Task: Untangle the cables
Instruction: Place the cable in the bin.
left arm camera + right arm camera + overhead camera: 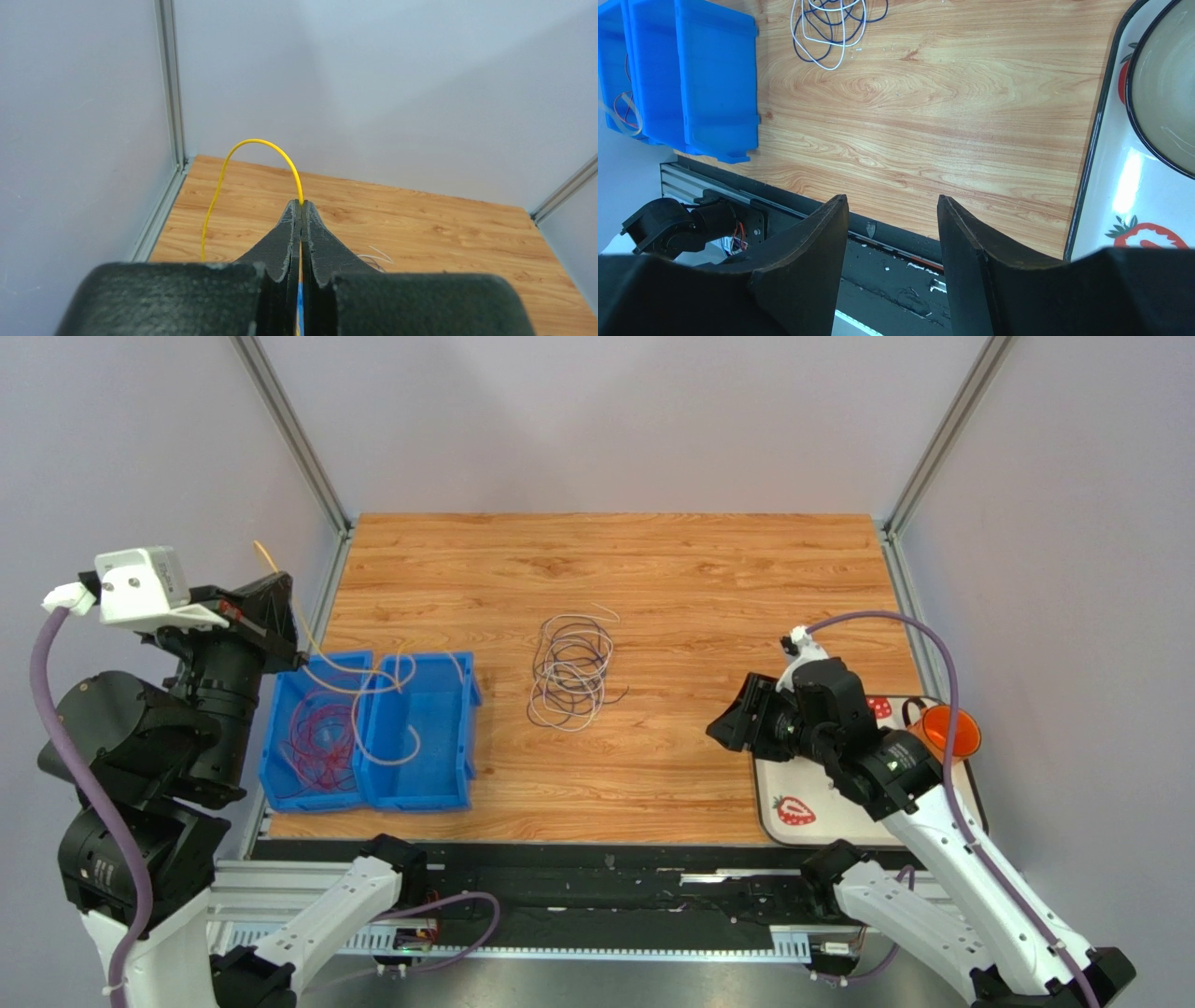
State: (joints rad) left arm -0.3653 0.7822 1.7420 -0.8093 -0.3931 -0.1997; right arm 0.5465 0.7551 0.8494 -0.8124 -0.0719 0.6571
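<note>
I can read no text, brand or number in any view. The white tray [786, 777] at four o'clock on the table is printed with only strawberry pictures [793, 809]. Pale marks on the left arm's black joint [119, 865] at eight o'clock are too small to read.

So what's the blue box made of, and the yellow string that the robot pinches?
The blue box looks like hard plastic: smooth, evenly coloured, moulded edges. The yellow string in the left gripper is probably a wire in a glossy plastic coat: it arcs stiffly instead of drooping.
</note>
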